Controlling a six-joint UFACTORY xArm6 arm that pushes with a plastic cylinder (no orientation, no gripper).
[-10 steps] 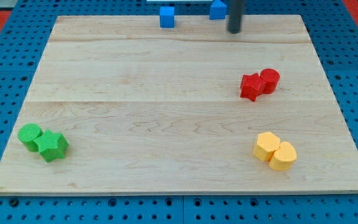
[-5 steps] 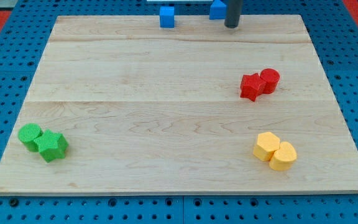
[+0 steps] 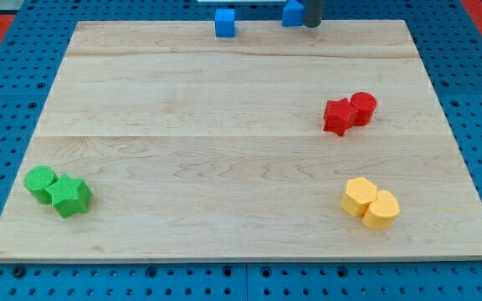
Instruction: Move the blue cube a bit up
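Observation:
A blue cube (image 3: 225,22) stands at the board's top edge, left of centre. A second blue block (image 3: 292,12), shape unclear, sits at the top edge further right, partly cut off by the view's top. My tip (image 3: 311,24) is at the top edge of the board, right beside that second blue block and touching or nearly touching its right side. It is well to the right of the blue cube.
A red star (image 3: 338,116) and red cylinder (image 3: 363,107) touch at the right. Two yellow blocks (image 3: 369,203) sit at the lower right. A green cylinder (image 3: 40,181) and green star (image 3: 70,196) sit at the lower left. The wooden board (image 3: 224,150) lies on blue pegboard.
My tip has moved up the view, from just below the top edge to the edge beside the right blue block. No block has visibly moved.

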